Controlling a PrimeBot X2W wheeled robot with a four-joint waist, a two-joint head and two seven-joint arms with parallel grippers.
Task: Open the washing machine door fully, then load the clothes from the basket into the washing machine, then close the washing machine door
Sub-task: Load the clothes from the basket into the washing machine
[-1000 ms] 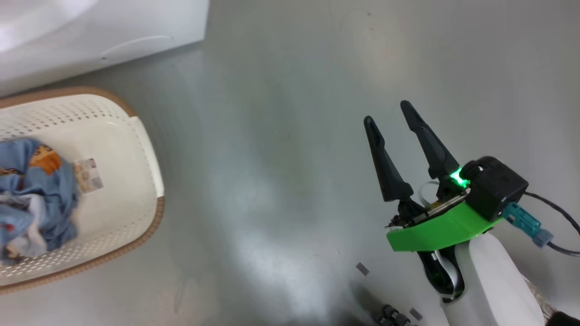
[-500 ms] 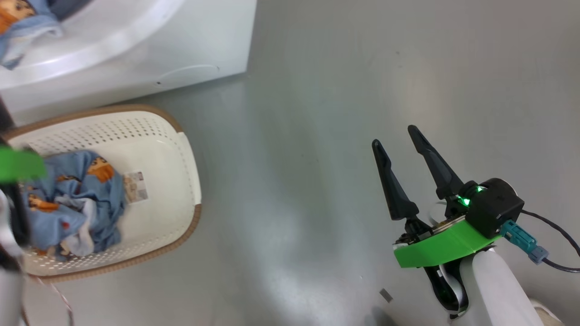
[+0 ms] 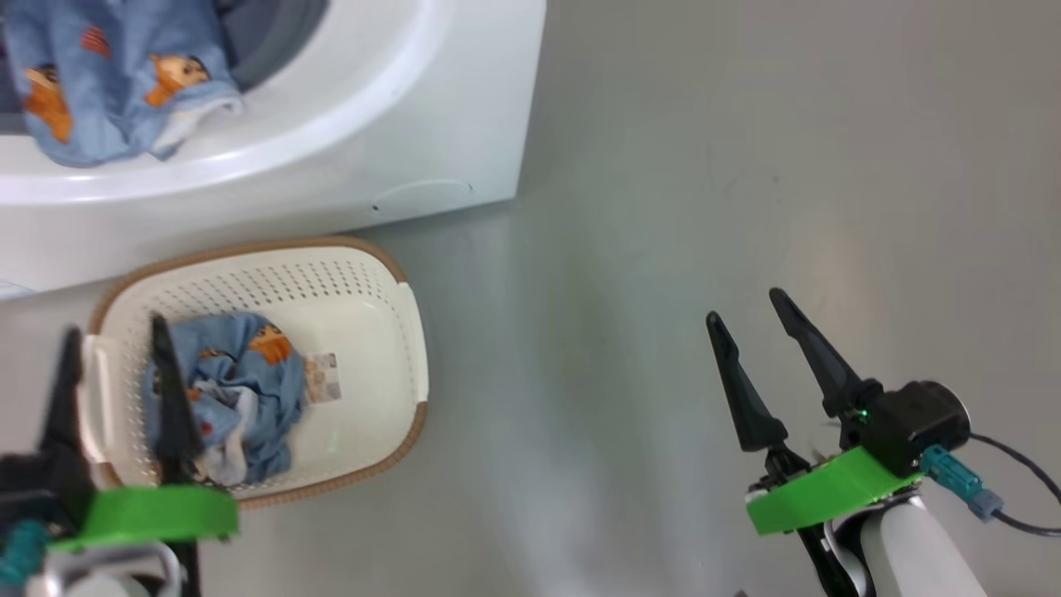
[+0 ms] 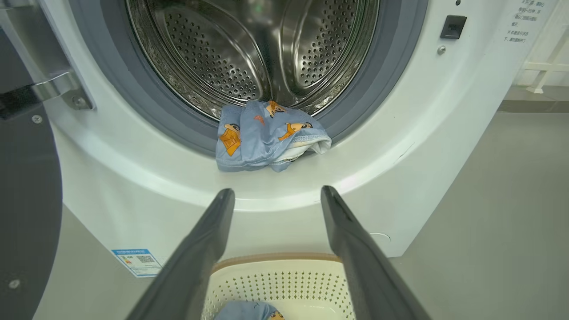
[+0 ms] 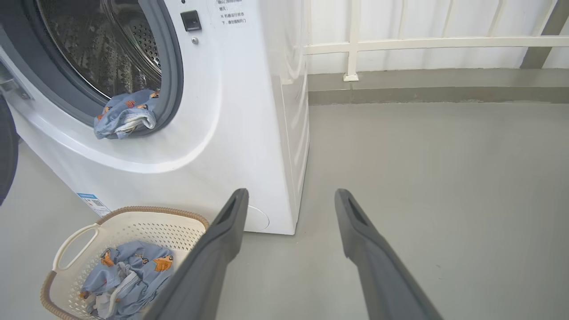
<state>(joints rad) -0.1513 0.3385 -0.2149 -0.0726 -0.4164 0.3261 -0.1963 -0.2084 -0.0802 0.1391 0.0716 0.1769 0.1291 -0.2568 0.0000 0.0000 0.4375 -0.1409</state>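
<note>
Now the camera has swung to bring the left gripper (image 3: pixel 113 332), open and empty, above the cream perforated plastic basket (image 3: pixel 365 249). The light-blue cartoon-print clothes (image 3: pixel 249 390) inside it likely go next. The right gripper (image 3: pixel 746 305) is open too.

A white railing (image 5: pixel 353 44) stands along the far edge of the grey floor (image 5: pixel 444 169), above a low kerb (image 5: pixel 422 86).

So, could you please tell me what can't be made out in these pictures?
- Washing machine door: left wrist view, cut off by the left edge.
- Clothes in the basket: head view, partly hidden behind a finger of the left claw.
- Printed notice on the washing machine: right wrist view, too small to read.
- Drum: left wrist view, top cut off by the edge.
</note>
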